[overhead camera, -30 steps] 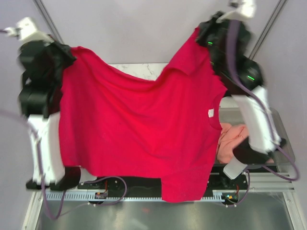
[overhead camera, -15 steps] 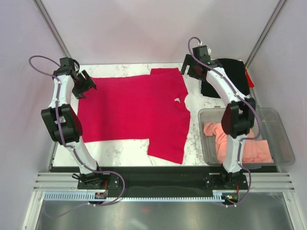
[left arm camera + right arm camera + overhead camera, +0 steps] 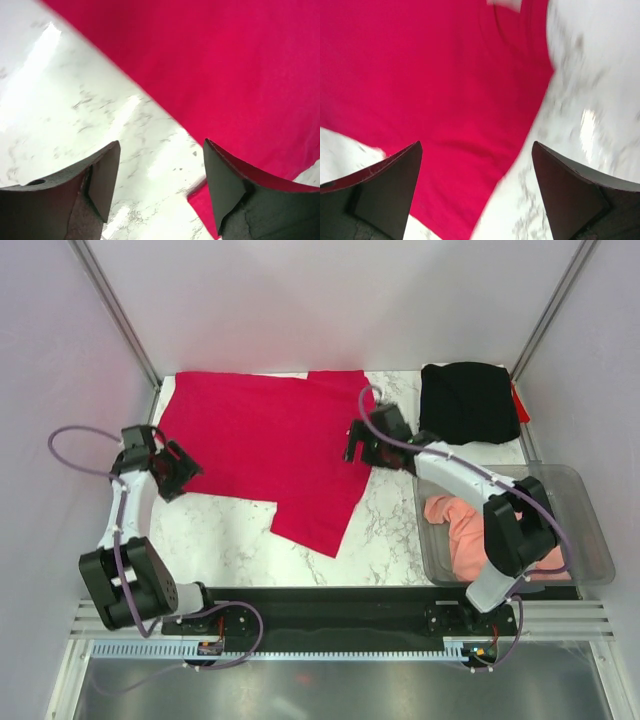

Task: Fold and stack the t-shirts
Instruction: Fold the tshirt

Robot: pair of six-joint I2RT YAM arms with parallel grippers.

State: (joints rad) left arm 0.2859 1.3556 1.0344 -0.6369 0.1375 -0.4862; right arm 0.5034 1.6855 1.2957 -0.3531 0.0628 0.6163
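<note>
Left claw (image 3: 187,468) is seen low over the desk (image 3: 390,525) at the left side, jaws spread wide, nothing held between them. In the left wrist view the claw (image 3: 161,146) is parked over the near-left edge of the crimson red t-shirt (image 3: 240,75). One finger is set over bare marble, the other over the cloth edge. No contact with the cloth is made.

The crimson red t-shirt (image 3: 265,435) is laid out unfolded and skewed across the far-left half of the desk. One corner is stretched toward the near middle. A few shallow wrinkles are seen, otherwise flat.

Right claw (image 3: 352,443) is placed at the shirt's right edge, jaws fully apart, nothing gripped. In the right wrist view the claw (image 3: 476,146) is seen straddling that edge: red cloth (image 3: 435,75) under one finger, marble under the other. A white tag (image 3: 506,4) is glimpsed at the top edge of that view, blurred.

The black t-shirt (image 3: 468,403) is set at the far-right corner of the desk, folded into a rough rectangle, well apart from the red one.

The clear plastic bin (image 3: 598,560) is located at the near right, beside the right arm. The salmon-pink t-shirt (image 3: 462,532) is bunched inside it, unfolded.
</note>
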